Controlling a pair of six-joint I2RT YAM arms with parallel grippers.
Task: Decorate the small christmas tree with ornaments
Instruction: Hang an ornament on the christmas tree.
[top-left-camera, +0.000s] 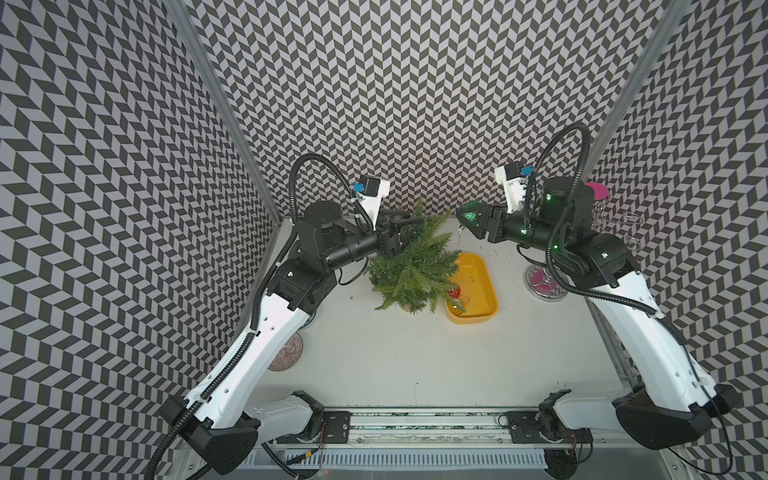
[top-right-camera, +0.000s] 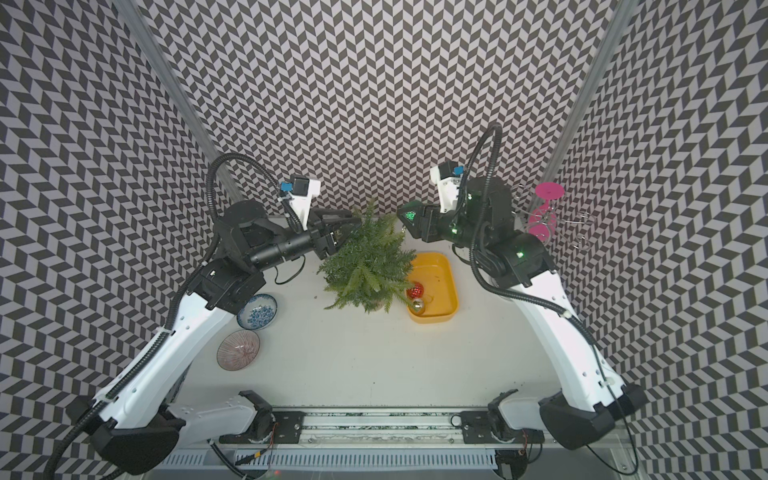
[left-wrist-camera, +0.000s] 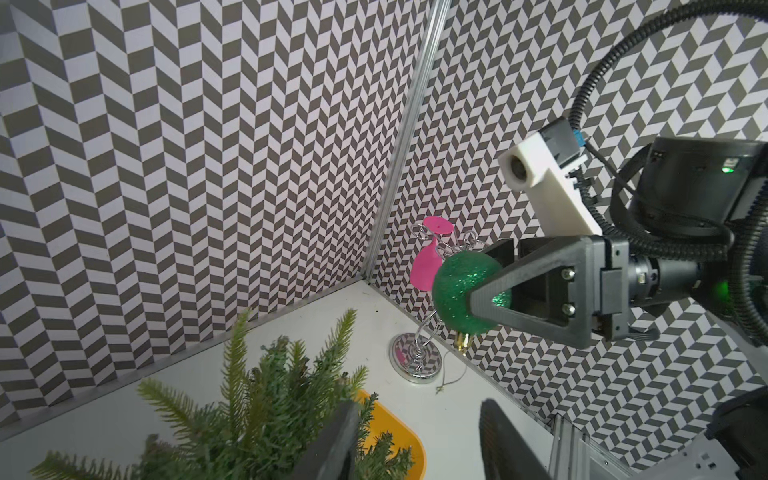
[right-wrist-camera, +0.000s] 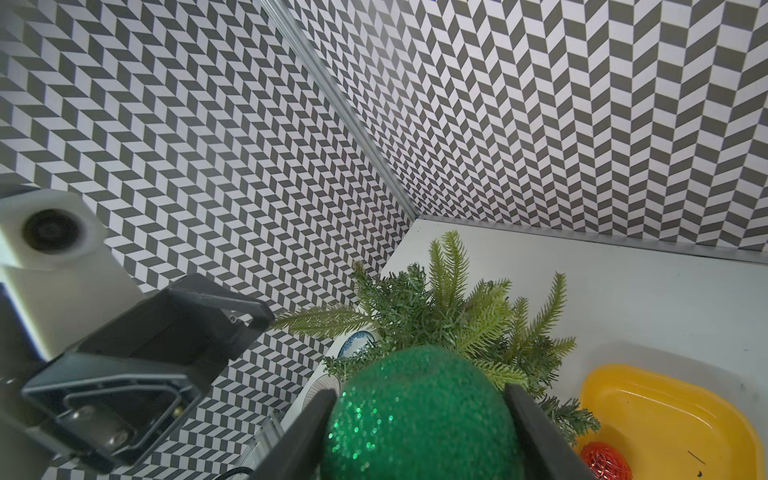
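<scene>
Two arms of mine bend in over the white table (top-left-camera: 395, 353) from opposite sides, forearms roughly level and wrists turned toward each other at the small green artificial christmas tree (top-left-camera: 411, 266). My right gripper (right-wrist-camera: 419, 399) pinches the glittery green ball bauble (right-wrist-camera: 419, 419) between both fingers, held in the air just beside the treetop, above the far end of the yellow plastic tray (top-left-camera: 478, 286); its gold cap and thread (left-wrist-camera: 463, 340) dangle below. My left gripper (left-wrist-camera: 417, 405) sits at the tree's upper branches on the other side, jaws spread with nothing between them. The shiny red patterned bauble (top-right-camera: 414, 290) and the mirror-like pale gold bauble (top-right-camera: 417, 306) lie in the tray's near end, beside the lower branches.
</scene>
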